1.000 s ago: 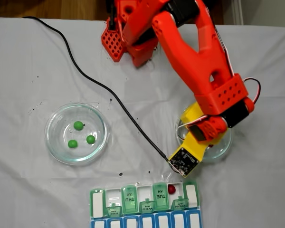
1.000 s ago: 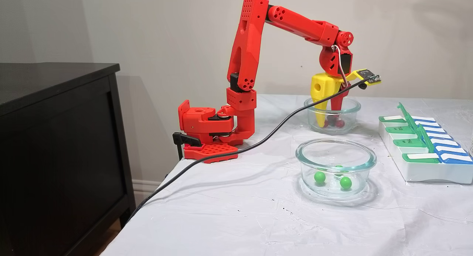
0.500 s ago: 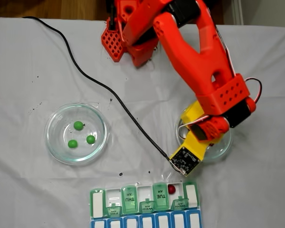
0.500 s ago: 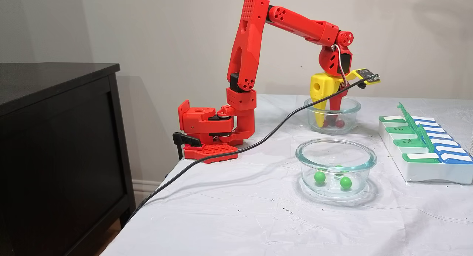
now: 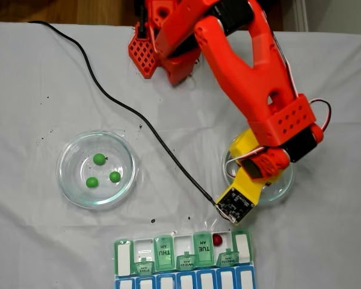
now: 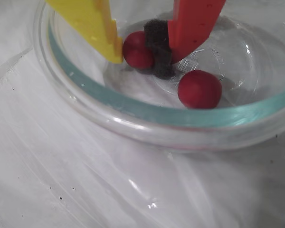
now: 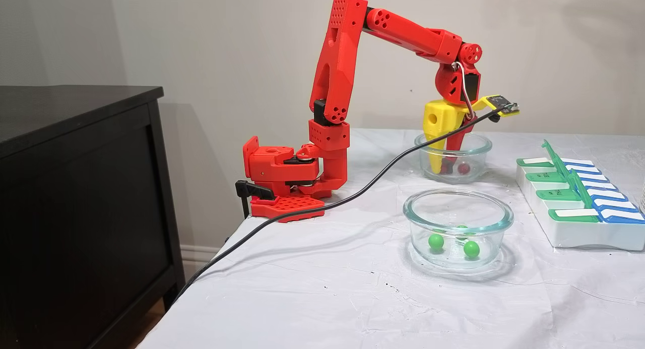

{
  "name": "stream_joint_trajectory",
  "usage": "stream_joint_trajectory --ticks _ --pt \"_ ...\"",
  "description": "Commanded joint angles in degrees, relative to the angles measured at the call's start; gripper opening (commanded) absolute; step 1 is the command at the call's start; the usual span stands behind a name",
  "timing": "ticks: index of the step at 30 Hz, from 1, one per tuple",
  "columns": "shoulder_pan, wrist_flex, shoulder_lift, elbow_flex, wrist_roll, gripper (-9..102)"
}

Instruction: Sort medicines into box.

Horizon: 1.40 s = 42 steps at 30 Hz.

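Now claw (image 6: 143, 53) pinching one red pill (image 6: 137, 50) inside glass dish (image 6: 133, 111), second red pill (image 6: 199, 89) loose beside it

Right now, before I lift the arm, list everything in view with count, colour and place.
Glossy red ball pills: three; one between the fingertips, one loose beside it in the far clear glass dish, one in an open organizer compartment.
Green ball pills: three, in the near clear glass dish.
Flat weekly pill organizer: one, green and blue lids, table's front edge.
Black cable: one, across the white cloth.
Black cabinet: one, beside the table.
Gripper: yellow and red fingers closed around a red pill.
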<state>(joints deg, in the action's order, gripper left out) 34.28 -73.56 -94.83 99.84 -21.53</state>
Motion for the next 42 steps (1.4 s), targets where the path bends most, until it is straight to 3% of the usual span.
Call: stream_joint_trajectory --ticks 1,9,24,36,42 --pt "-0.35 -4.57 -6.06 -5.98 -0.44 0" --pt "-2.90 -9.93 -14.15 -13.18 0.88 0" --pt "-16.96 -5.80 -16.88 -19.34 6.15 0" --pt "-32.08 -3.34 -9.49 -23.55 -5.19 0" --pt "-33.05 -0.18 -6.06 -23.47 -6.68 0"
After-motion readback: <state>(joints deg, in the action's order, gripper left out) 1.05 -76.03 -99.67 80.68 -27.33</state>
